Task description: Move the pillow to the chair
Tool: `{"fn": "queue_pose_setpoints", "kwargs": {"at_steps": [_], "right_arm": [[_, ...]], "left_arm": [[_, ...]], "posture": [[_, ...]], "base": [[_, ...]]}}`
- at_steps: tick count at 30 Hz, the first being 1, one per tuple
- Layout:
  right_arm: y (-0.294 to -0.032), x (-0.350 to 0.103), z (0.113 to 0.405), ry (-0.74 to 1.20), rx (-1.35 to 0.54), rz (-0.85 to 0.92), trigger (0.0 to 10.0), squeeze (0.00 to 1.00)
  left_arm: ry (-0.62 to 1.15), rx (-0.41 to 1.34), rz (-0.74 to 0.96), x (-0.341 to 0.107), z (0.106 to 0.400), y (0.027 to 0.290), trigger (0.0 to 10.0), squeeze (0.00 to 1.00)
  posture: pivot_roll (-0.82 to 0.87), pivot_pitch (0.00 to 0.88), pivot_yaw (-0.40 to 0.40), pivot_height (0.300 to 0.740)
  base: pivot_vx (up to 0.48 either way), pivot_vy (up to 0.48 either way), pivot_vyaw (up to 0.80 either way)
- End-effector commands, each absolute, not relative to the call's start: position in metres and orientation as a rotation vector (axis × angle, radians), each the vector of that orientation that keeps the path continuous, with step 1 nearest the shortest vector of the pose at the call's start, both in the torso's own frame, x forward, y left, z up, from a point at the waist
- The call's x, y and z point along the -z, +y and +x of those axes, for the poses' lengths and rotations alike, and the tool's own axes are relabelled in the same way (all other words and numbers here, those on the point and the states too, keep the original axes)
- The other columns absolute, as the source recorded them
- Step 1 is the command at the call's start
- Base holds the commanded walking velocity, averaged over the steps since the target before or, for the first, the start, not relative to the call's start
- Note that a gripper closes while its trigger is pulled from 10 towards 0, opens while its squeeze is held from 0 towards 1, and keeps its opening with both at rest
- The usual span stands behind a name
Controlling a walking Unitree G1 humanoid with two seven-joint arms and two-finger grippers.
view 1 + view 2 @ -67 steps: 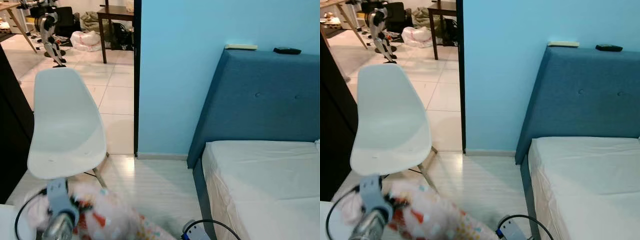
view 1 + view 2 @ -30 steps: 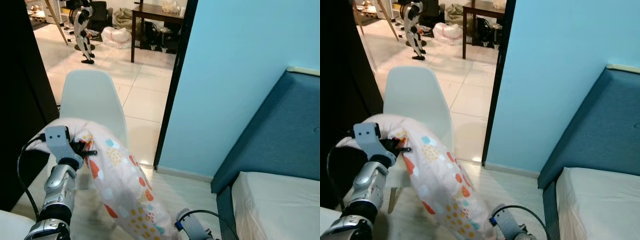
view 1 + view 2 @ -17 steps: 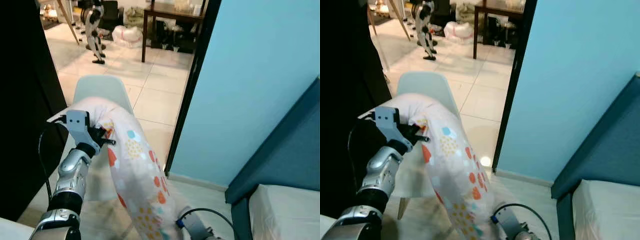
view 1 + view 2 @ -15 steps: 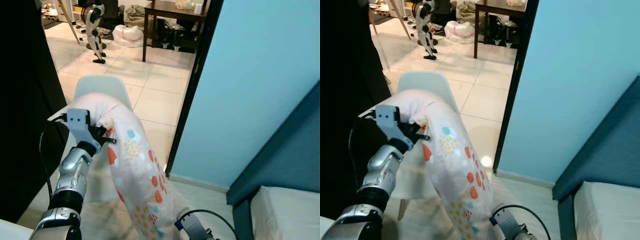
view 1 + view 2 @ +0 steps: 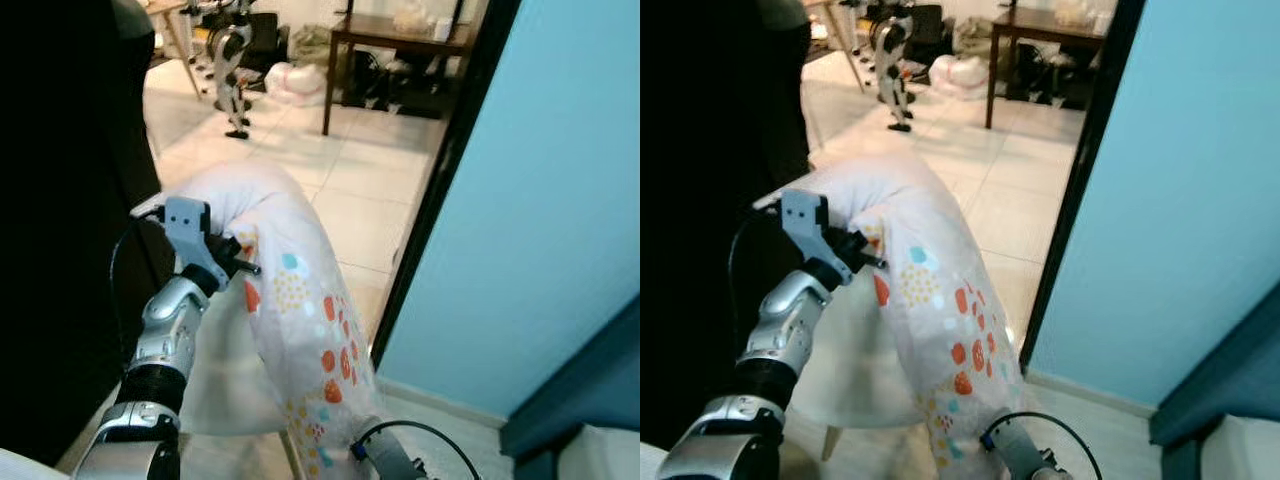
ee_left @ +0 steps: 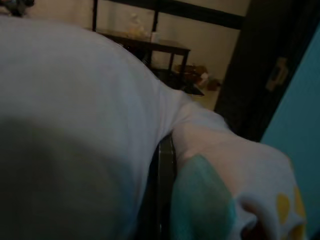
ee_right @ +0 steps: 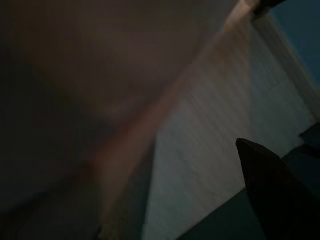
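Note:
The pillow (image 5: 300, 300), white with coloured dots, hangs in a long curve in front of me. My left gripper (image 5: 238, 266) is shut on its upper part; in the left wrist view, cloth (image 6: 75, 100) bunches around a black finger (image 6: 164, 190). The pillow's top is held up in front of the white chair's back and hides it. The chair's seat (image 5: 855, 375) shows below and behind the pillow. The pillow's lower end reaches down to my right wrist (image 5: 385, 462) at the bottom edge. The right wrist view is dark, with blurred pale cloth (image 7: 100, 75) close by.
A black cabinet (image 5: 60, 200) stands close on the left. On the right are a blue wall (image 5: 560, 200) and a dark door frame (image 5: 440, 190). Through the doorway are tiled floor, a dark table (image 5: 400, 30), a small robot (image 5: 235, 60) and a white bag (image 5: 290, 78). The blue headboard (image 5: 590, 400) is at lower right.
The camera has turned left and come closer to the chair. My left gripper has lifted the pillow's upper part higher, in front of the chair's back.

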State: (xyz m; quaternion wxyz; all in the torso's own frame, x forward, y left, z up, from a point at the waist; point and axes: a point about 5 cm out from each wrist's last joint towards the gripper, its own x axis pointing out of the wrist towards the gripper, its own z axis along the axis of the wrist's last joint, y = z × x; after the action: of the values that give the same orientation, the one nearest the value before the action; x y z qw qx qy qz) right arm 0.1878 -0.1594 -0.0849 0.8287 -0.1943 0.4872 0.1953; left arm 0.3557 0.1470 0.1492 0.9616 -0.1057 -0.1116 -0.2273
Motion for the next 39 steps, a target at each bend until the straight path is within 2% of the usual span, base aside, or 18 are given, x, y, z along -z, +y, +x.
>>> {"fn": "queue_pose_setpoints", "kwargs": {"at_steps": [1,2,3,4,6,9,15,21,26,29,32,33,34,36,39], "right_arm": [[-0.159,0.085,0.187,1.040,-0.408,-0.403,10.0,0.00],[-0.159,0.085,0.187,1.041,-0.408,-0.401,10.0,0.00],[-0.158,0.086,0.185,1.049,-0.412,-0.391,10.0,0.00],[-0.158,0.086,0.185,1.049,-0.412,-0.391,10.0,0.00],[-0.157,0.087,0.183,1.053,-0.415,-0.386,10.0,0.00],[-0.157,0.088,0.182,1.055,-0.418,-0.383,10.0,0.00],[-0.158,0.088,0.181,1.056,-0.427,-0.380,10.0,0.00],[-0.157,0.088,0.182,1.058,-0.402,-0.377,10.0,0.00],[-0.157,0.087,0.185,1.047,-0.360,-0.372,10.0,0.00],[-0.155,0.086,0.185,1.038,-0.370,-0.338,10.0,0.00],[-0.155,0.086,0.185,1.036,-0.373,-0.337,10.0,0.00],[-0.156,0.087,0.184,1.041,-0.371,-0.333,10.0,0.00],[-0.156,0.087,0.184,1.041,-0.371,-0.333,10.0,0.00],[-0.156,0.087,0.183,1.045,-0.369,-0.330,10.0,0.00],[-0.157,0.088,0.182,1.048,-0.369,-0.333,10.0,0.00]], "left_arm": [[-0.293,0.431,-0.214,-0.166,0.359,0.151,10.0,0.00],[-0.287,0.411,-0.214,-0.164,0.359,0.154,10.0,0.00],[-0.251,0.307,-0.204,-0.155,0.359,0.168,10.0,0.00],[-0.251,0.307,-0.204,-0.155,0.359,0.168,10.0,0.00],[-0.173,0.163,-0.187,-0.135,0.356,0.190,10.0,0.00],[-0.113,0.093,-0.212,-0.118,0.351,0.203,10.0,0.00],[0.024,-0.050,-0.368,-0.076,0.331,0.229,10.0,0.00],[0.194,-0.102,-0.369,-0.042,0.313,0.236,10.0,0.00],[0.221,-0.108,-0.337,-0.037,0.309,0.239,10.0,0.00],[0.215,-0.164,-0.258,-0.041,0.309,0.250,10.0,0.00],[0.197,-0.253,-0.224,-0.045,0.307,0.265,10.0,0.00],[0.186,-0.377,-0.220,-0.047,0.300,0.284,10.0,0.00],[0.186,-0.377,-0.220,-0.047,0.300,0.284,10.0,0.00],[0.211,-0.520,-0.220,-0.041,0.285,0.304,10.0,0.00],[0.228,-0.574,-0.223,-0.036,0.278,0.311,10.0,0.00]], "posture": [[0.00,0.037,-0.047,0.740],[0.00,0.038,-0.046,0.740],[0.00,0.038,-0.046,0.740],[0.00,0.038,-0.046,0.740],[-0.01,0.042,-0.048,0.740],[-0.01,0.045,-0.053,0.740],[-0.01,0.042,-0.059,0.740],[-0.02,0.045,-0.059,0.740],[-0.03,0.057,-0.056,0.740],[-0.03,0.072,-0.054,0.740],[-0.03,0.078,-0.054,0.740],[-0.04,0.090,-0.057,0.740],[-0.04,0.090,-0.057,0.740],[-0.04,0.096,-0.059,0.740],[-0.04,0.099,-0.058,0.740]], "base": [[0.296,0.000,0.00],[0.296,0.000,0.00],[0.259,0.000,0.00],[0.259,0.000,0.00],[0.000,0.000,0.00],[0.000,0.000,0.00],[0.000,0.000,0.00],[0.000,0.000,0.00],[0.000,0.000,0.00],[0.000,0.000,0.00],[0.000,0.000,0.00],[0.000,0.000,0.00],[0.000,0.000,0.00],[0.000,0.000,0.00],[0.000,0.000,0.00]]}}
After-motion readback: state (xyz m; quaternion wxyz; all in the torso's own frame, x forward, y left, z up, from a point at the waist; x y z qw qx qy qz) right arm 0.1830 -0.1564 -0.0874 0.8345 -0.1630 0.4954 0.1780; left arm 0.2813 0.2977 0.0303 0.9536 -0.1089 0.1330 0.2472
